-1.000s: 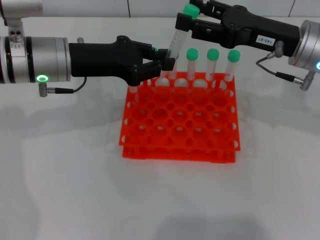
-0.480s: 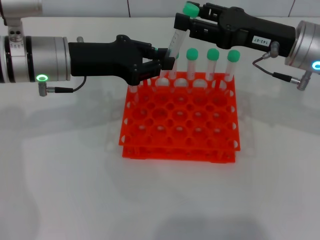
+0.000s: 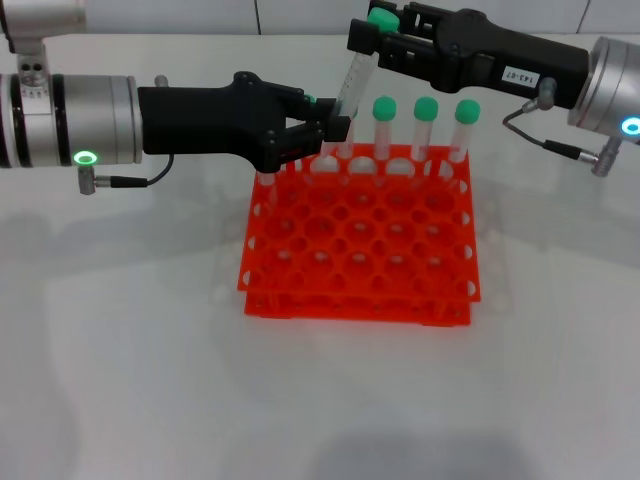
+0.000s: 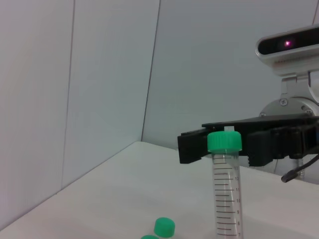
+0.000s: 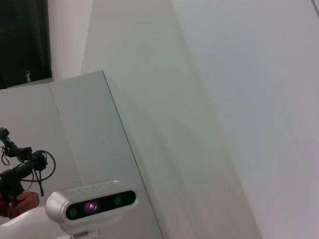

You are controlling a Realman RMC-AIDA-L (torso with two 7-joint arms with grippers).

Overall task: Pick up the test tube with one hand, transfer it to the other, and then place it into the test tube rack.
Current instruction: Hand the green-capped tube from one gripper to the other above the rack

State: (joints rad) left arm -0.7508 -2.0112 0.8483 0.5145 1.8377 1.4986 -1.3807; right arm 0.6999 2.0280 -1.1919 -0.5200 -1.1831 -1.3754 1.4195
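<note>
The test tube (image 3: 352, 85) is a clear tube with a green cap, held tilted above the back row of the orange-red rack (image 3: 360, 250). My left gripper (image 3: 330, 128), unlabelled with a green ring, is shut on the tube's lower end. My right gripper (image 3: 378, 25), with the white label, reaches in from the right, and its fingers stand on either side of the green cap, still slightly apart. In the left wrist view the tube (image 4: 225, 194) stands upright with the right gripper (image 4: 224, 144) straddling its cap. The right wrist view shows neither the tube nor the rack.
Three green-capped tubes (image 3: 426, 125) stand in the rack's back row to the right of the held tube. More tubes stand at the back left, partly hidden behind my left gripper. Two caps of the tubes on the right show in the left wrist view. The rack's front rows hold nothing.
My right gripper has moved a little left and closed partway, so its fingers now cover more of the green cap. The left gripper and the tube have stayed still.
</note>
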